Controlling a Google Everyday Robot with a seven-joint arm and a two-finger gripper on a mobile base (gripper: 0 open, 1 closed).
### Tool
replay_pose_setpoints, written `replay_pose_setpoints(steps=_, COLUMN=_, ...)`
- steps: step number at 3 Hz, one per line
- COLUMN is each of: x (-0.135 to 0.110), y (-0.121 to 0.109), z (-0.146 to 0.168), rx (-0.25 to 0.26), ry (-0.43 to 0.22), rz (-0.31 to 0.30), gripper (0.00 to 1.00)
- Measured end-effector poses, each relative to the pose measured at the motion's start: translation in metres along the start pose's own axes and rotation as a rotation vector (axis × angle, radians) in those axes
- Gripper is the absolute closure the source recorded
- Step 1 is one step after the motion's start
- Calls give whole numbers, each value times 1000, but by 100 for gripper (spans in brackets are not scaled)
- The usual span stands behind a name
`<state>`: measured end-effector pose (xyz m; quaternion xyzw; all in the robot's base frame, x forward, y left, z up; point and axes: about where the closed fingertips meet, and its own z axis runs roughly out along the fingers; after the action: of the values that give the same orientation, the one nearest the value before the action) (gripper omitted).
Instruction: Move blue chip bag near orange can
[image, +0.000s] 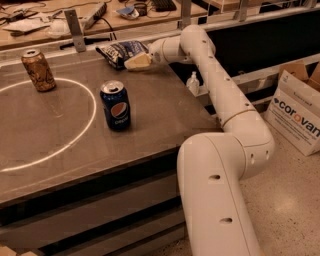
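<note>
The blue chip bag (119, 50) lies crumpled at the far edge of the grey table (165, 115), right of centre. My gripper (137, 61) is low over the table at the bag's right end, touching or overlapping it. The orange can (38, 70) stands upright at the far left, on the white circle line (89, 120), well apart from the bag. My white arm (220, 95) reaches in from the lower right along the table's right edge.
A dark blue Pepsi can (115, 105) stands upright near the table's middle, between bag and front edge. A rail with metal posts (74, 29) runs behind the table. A small bottle (193, 82) and a cardboard box (300, 117) are to the right.
</note>
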<state>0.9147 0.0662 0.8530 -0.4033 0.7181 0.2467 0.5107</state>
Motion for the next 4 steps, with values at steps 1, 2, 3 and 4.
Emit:
replay_pose_setpoints(steps=1, x=-3, y=-2, z=1, rx=-12, ry=-20, rz=4, gripper=53)
replay_pose_setpoints(steps=2, x=-17, y=-1, z=-6, rx=-22, ry=-53, rz=4, gripper=77)
replay_pose_setpoints(steps=3, x=-56, y=16, z=-36, rx=-82, ry=-113, rz=-42, gripper=98)
replay_pose_setpoints(steps=4, x=-88, y=54, z=-59, rx=-202, ry=-152, rz=-83, gripper=100)
